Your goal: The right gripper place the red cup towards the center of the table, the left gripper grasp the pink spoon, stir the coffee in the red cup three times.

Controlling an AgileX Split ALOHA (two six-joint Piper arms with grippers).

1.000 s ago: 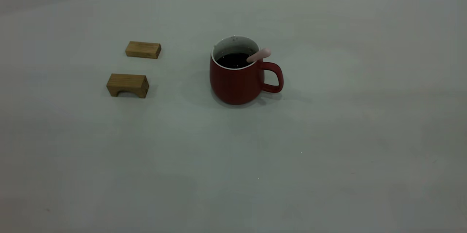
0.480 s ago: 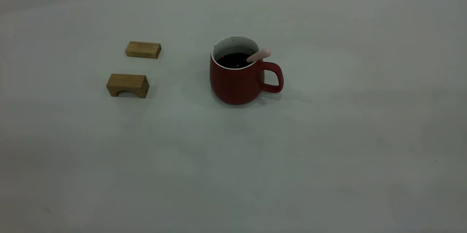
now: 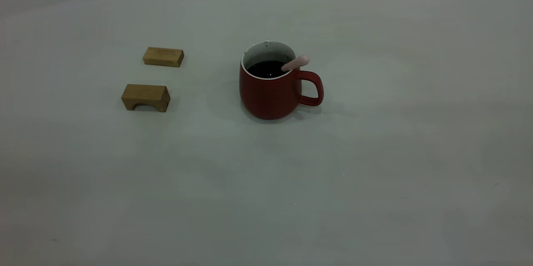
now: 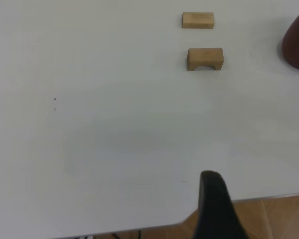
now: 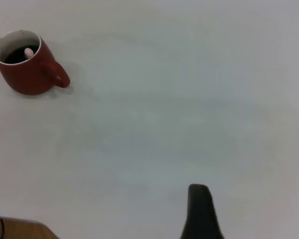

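The red cup [image 3: 268,95] stands upright near the middle of the table [image 3: 374,153], its handle pointing right. Dark coffee [image 3: 266,69] fills it. The pink spoon [image 3: 296,62] leans inside, its handle end resting on the rim above the cup's handle. No gripper appears in the exterior view. The right wrist view shows the cup [image 5: 25,74] and spoon end [image 5: 28,52] far from the black tip of my right gripper [image 5: 198,194]. My left gripper [image 4: 212,184] hangs at the table's edge, with the cup [image 4: 296,45] far off.
Two wooden blocks lie left of the cup: a flat one [image 3: 163,56] farther back and an arched one [image 3: 145,96] nearer. The left wrist view shows both blocks [image 4: 205,58] and the table's edge over a wooden floor [image 4: 269,219].
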